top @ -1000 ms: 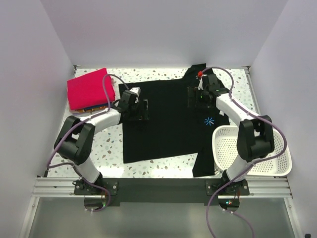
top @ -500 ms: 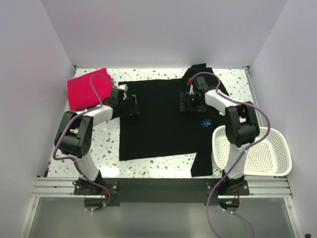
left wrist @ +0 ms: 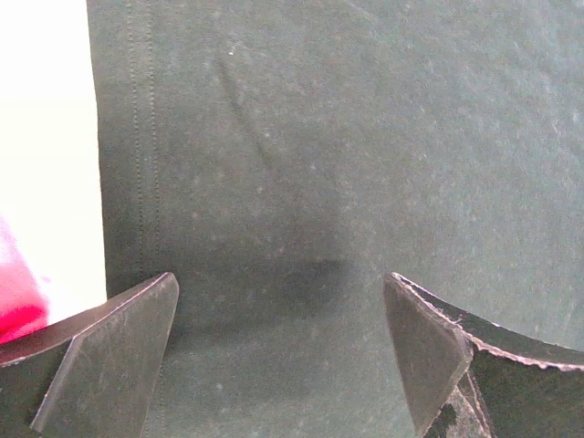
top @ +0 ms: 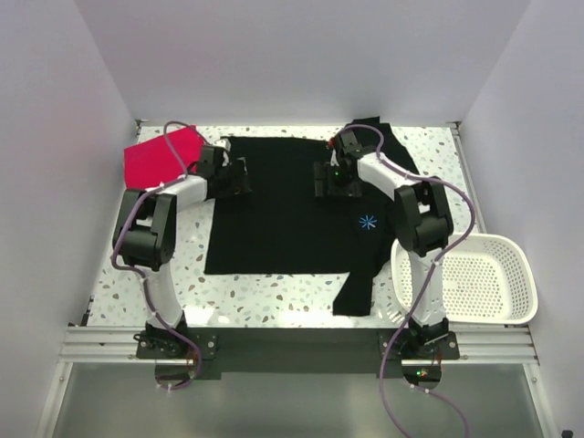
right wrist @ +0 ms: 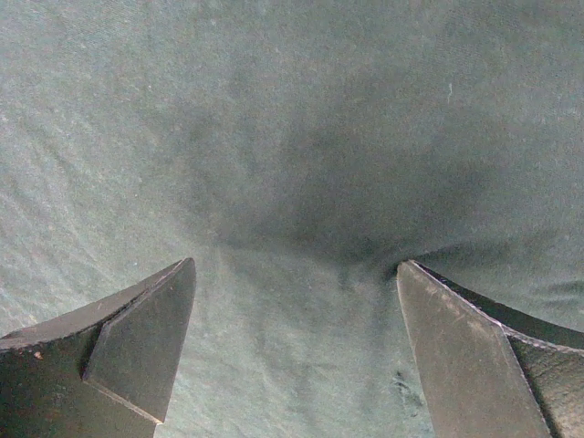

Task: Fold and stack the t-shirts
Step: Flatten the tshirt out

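Observation:
A black t-shirt (top: 283, 219) with a light-blue star mark (top: 367, 222) lies spread flat on the speckled table. My left gripper (top: 233, 175) is open and rests low over the shirt's far left edge; the left wrist view shows its jaws (left wrist: 279, 278) wide apart over black cloth (left wrist: 347, 146) beside the stitched hem. My right gripper (top: 330, 178) is open over the shirt's upper chest; the right wrist view shows its jaws (right wrist: 297, 265) wide apart on slightly puckered black cloth (right wrist: 301, 119). A pinkish-red folded shirt (top: 160, 162) lies at the far left.
A white mesh basket (top: 470, 278) stands at the near right, beside the shirt's shoulder. Speckled table (top: 137, 274) shows at the near left. White walls close off the back and both sides. A sliver of pink shirt (left wrist: 18, 292) shows beside my left finger.
Both grippers have moved to the left, the left one also toward the far wall. The black t-shirt has slid the same way and now lies flatter, closer to the pinkish-red shirt.

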Controlling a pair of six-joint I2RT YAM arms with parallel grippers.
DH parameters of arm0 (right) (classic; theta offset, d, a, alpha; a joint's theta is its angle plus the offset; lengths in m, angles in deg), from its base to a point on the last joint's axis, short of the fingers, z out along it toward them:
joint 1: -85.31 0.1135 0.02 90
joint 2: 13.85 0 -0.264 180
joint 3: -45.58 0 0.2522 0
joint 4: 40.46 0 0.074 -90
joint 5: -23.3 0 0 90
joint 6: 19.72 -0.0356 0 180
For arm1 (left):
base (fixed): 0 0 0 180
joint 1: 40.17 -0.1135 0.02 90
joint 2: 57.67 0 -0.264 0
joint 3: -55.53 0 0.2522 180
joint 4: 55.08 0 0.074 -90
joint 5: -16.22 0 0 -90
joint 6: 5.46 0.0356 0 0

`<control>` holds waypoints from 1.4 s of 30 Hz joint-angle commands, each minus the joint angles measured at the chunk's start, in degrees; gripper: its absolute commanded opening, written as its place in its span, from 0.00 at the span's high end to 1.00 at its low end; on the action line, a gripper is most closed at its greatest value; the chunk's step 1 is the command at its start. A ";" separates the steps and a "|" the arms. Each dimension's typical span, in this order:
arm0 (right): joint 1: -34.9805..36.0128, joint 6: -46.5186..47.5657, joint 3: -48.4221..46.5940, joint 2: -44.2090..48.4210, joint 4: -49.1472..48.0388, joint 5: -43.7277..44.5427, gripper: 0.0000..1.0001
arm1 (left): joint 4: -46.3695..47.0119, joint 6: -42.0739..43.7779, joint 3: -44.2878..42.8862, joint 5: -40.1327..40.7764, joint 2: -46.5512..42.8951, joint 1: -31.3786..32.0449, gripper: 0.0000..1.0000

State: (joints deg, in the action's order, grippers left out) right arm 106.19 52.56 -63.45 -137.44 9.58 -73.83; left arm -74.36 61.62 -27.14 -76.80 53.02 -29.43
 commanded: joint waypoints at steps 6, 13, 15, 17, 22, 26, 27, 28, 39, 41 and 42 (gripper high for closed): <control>1.70 -1.71 -12.99 -9.65 4.95 -4.11 0.05 | -3.27 1.73 -9.38 2.85 5.40 -3.62 0.00; 1.88 -1.80 -22.59 -10.45 4.33 -7.97 0.05 | -4.15 4.89 -17.49 1.44 2.69 -2.92 0.00; 1.88 -1.71 -25.49 -9.05 4.25 -8.42 0.05 | -4.41 5.69 -17.41 2.93 -0.99 -2.22 0.00; 1.88 -1.45 -26.64 -7.29 4.16 -9.03 0.05 | -5.02 6.74 -15.92 5.30 -5.46 -1.26 0.00; 1.88 -1.01 -20.77 2.45 2.05 -8.25 0.05 | -4.41 5.87 -3.28 8.12 -15.84 0.85 0.00; 2.05 -0.30 -8.67 10.37 0.82 -6.40 0.05 | -4.06 3.59 6.66 8.13 -24.01 5.06 0.00; 1.97 -0.13 -6.45 11.78 0.56 -5.35 0.05 | -4.06 2.80 9.55 7.69 -24.90 5.95 0.00; 1.97 -0.04 -4.16 14.66 0.21 -4.74 0.04 | -4.15 0.96 10.97 7.34 -25.70 6.83 0.00; 1.97 0.31 13.79 18.40 -0.86 -0.42 0.04 | 1.47 -5.21 23.20 1.90 -25.01 9.21 0.00; 1.79 0.31 13.96 17.34 -1.02 -0.25 0.04 | 2.09 -4.86 22.68 1.27 -22.47 9.12 0.00; 1.88 0.05 13.96 16.11 -1.03 -0.16 0.04 | 2.09 -4.60 22.33 1.36 -21.58 9.03 0.00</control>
State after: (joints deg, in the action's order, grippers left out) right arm 107.87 52.24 -49.39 -119.91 9.66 -75.30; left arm -76.44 57.93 -3.75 -73.74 28.83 -20.19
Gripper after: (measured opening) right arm 0.957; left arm 0.997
